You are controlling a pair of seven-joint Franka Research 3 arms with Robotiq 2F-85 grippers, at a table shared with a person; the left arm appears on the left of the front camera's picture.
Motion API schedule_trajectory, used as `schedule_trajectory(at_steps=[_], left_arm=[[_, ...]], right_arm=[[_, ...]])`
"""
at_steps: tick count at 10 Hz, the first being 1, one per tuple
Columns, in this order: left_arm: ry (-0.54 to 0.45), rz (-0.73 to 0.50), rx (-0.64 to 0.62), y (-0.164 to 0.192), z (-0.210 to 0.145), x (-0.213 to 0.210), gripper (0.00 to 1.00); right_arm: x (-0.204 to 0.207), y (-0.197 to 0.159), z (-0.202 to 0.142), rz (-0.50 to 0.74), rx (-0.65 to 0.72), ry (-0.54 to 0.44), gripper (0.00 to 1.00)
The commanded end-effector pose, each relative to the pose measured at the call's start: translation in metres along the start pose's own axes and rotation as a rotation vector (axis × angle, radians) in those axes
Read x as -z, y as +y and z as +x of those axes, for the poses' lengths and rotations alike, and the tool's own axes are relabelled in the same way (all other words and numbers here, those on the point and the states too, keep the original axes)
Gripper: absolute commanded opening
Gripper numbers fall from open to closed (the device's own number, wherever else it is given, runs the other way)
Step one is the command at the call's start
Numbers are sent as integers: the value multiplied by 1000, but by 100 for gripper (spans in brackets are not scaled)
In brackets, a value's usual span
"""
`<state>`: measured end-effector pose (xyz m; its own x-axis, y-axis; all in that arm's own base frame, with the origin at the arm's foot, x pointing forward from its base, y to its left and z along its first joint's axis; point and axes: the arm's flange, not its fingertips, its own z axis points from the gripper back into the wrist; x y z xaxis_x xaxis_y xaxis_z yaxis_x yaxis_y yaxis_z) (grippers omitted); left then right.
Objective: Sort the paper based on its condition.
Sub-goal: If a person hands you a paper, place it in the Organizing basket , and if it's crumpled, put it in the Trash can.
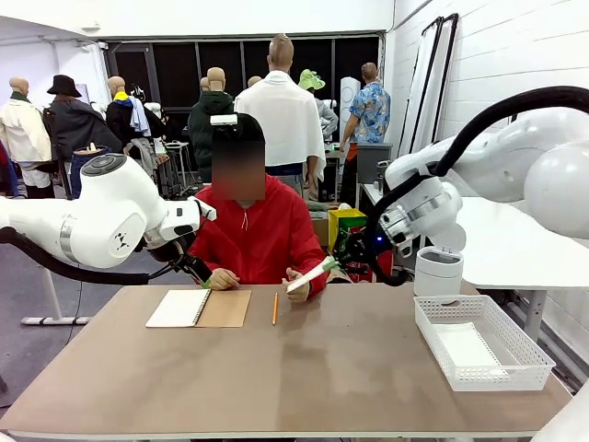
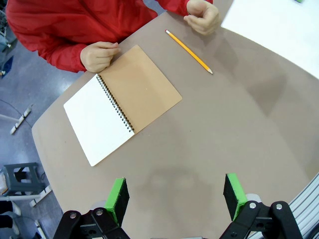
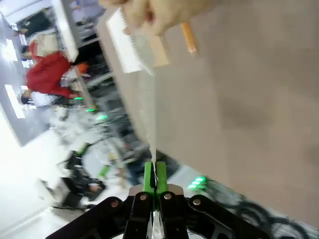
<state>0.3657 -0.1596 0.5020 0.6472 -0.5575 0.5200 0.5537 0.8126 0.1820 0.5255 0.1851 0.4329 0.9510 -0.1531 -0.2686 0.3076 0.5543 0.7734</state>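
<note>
At the frame's bottom the right gripper (image 3: 155, 183) clamps the thin white paper sheet (image 3: 149, 119), which the person's hand (image 3: 149, 15) holds above. A handover; next, carry it clear. The left gripper (image 2: 177, 199) gapes.

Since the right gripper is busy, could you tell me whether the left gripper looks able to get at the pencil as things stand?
Probably yes. The left gripper hangs open above bare table, and the pencil lies flat on its own, apart from the notebook. The person's hand rests near its far end and may crowd the approach.
</note>
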Motion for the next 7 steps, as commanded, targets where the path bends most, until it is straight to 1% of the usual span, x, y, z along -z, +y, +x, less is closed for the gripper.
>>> schedule_trajectory(at_steps=[1,2,4,5,6,7], left_arm=[[-4,-2,6,1,-1,1,100],[-4,-2,6,1,-1,1,100],[-4,-2,6,1,-1,1,100],[-4,-2,6,1,-1,1,100],[-4,-2,6,1,-1,1,100],[-4,-2,6,1,-1,1,100]], right_arm=[[-29,-5,-22,-189,-77,-77,0],[-46,-6,-27,-256,-89,-114,0],[-71,-13,-39,-403,-75,-135,0],[-78,-15,-39,-431,-50,-183,0],[-69,-10,-32,-341,-114,-120,0],[-69,-10,-32,-341,-114,-120,0]])
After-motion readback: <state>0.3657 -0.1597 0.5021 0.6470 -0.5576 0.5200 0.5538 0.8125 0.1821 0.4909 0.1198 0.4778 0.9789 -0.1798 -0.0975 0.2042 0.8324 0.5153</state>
